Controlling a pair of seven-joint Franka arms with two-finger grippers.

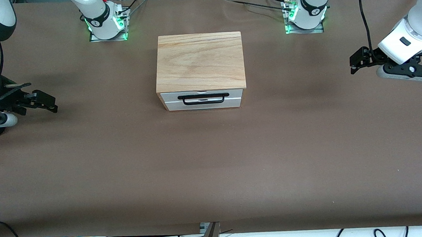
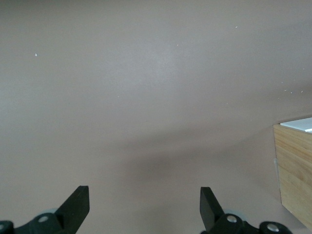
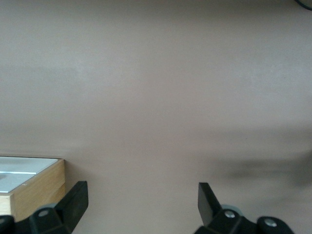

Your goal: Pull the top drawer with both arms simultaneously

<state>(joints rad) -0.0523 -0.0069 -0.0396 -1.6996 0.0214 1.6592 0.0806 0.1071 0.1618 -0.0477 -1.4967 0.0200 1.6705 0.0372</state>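
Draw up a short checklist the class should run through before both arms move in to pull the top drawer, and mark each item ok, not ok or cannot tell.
1. Top drawer shut, its front flush under the oak box top: ok.
2. Black bar handle unobstructed, facing the front camera: ok.
3. Left gripper open, over bare table at the left arm's end: ok.
4. Right gripper open, over bare table at the right arm's end: ok.
5. Either gripper at the handle: not ok, both hang well apart from the box.
6. Handle wide enough for two grippers: cannot tell.
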